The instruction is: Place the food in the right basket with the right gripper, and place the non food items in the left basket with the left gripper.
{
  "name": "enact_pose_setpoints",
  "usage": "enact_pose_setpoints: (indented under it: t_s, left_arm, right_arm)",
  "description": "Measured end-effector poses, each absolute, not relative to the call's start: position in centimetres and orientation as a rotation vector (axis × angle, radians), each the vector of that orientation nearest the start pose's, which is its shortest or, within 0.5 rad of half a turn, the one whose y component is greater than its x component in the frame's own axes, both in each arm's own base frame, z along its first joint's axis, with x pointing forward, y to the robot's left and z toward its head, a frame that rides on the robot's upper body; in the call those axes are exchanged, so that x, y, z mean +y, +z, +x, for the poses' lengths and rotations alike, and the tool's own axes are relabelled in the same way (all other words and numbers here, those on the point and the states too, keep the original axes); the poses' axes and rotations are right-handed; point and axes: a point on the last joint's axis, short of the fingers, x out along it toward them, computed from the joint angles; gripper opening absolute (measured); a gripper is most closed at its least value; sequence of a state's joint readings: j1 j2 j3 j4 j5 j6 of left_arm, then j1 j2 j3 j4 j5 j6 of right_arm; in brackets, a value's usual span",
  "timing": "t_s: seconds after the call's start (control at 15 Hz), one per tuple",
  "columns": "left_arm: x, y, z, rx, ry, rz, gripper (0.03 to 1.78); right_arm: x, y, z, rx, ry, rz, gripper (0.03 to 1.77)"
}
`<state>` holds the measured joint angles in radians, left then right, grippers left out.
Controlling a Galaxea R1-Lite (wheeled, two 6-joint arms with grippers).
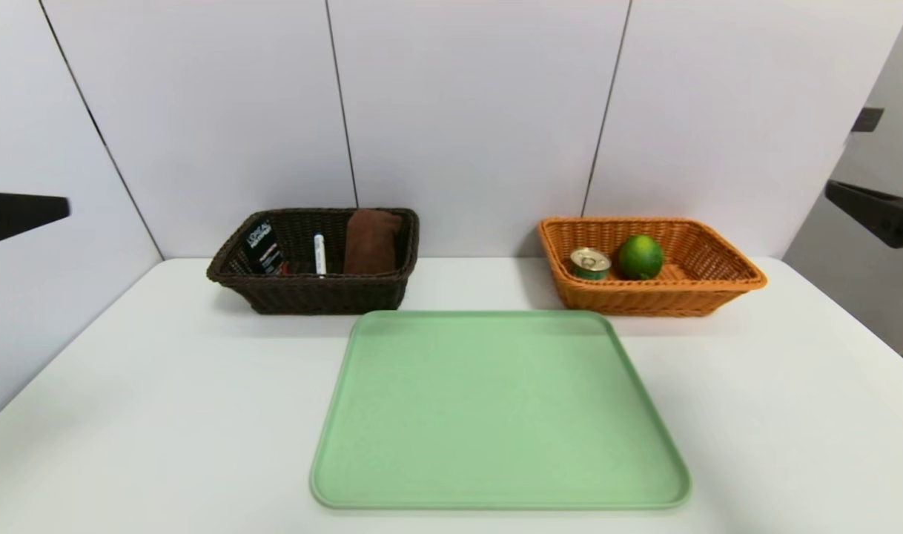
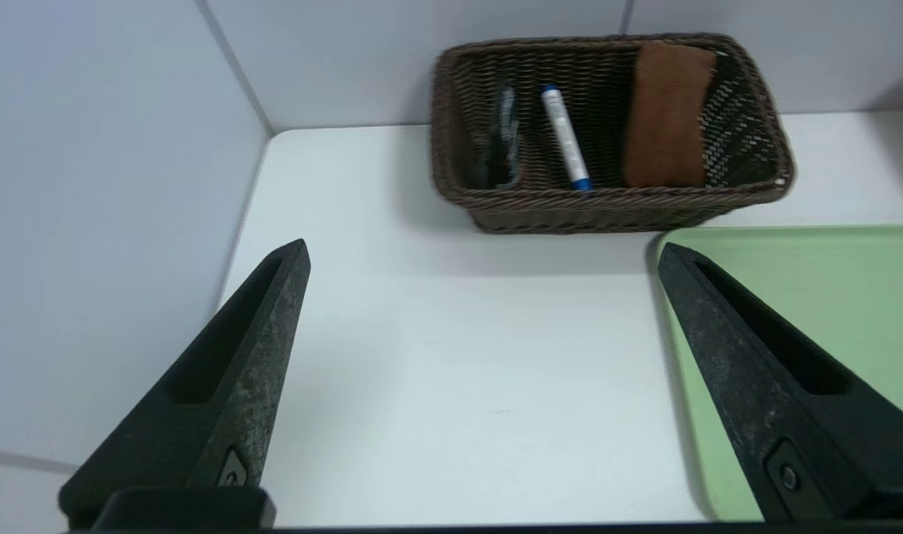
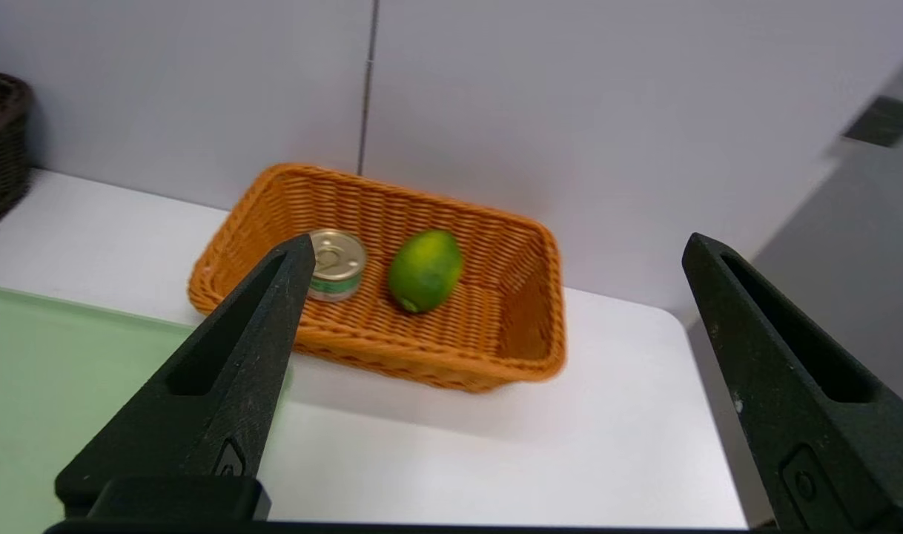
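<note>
Both grippers hang spread and empty as I read them: the left gripper (image 2: 483,252) with fingers wide apart, well back from the dark left basket (image 1: 314,293), the right gripper (image 3: 500,248) just as wide, back from the orange right basket (image 1: 648,300). Neither holds anything.

Toward the worktop's back edge, the left basket carries the dark tube (image 1: 262,248) leaning on its outer wall, the marker (image 1: 319,254) and the rolled towel (image 1: 370,241). The right basket holds the can (image 1: 590,263) and the lime (image 1: 640,256), side by side.

I judge the sorting done, so little is left to spoil. The tube leans near the rim; a knock to that basket could tip it over. The lime would roll if its basket were jolted.

Between the baskets and me lies a bare green tray (image 1: 496,415), mid-worktop. Nothing blocks either arm, and I'd keep both clear of the wicker rims
</note>
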<state>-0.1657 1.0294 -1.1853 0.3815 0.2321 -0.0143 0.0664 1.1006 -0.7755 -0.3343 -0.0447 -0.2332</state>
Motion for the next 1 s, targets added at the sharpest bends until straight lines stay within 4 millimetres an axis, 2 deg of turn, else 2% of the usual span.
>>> enact_pose_setpoints:
  t_s: [0.2, 0.33, 0.53, 0.8, 1.0]
  left_arm:
    - [0.1, 31.3, 5.2, 0.170, 0.165, 0.011, 1.67]
    - [0.5, 28.5, 1.9, 0.151, 0.209, 0.007, 1.67]
    - [0.6, 24.1, -2.1, 0.111, 0.244, 0.011, 1.69]
    - [0.5, 18.9, -5.3, 0.047, 0.190, 0.035, 1.69]
    - [0.4, 15.3, -6.0, 0.029, 0.143, 0.053, 1.69]
  right_arm:
    - [0.4, 25.9, 11.3, -0.013, -0.053, -0.238, 1.71]
    - [0.1, 23.7, 8.4, -0.015, -0.102, -0.242, 1.71]
    - [-0.2, 20.8, 4.1, -0.073, -0.133, -0.236, 1.71]
    - [-0.4, 16.6, -0.4, -0.186, -0.148, -0.233, 1.71]
    - [-0.2, 13.1, -2.3, -0.271, -0.093, -0.241, 1.71]
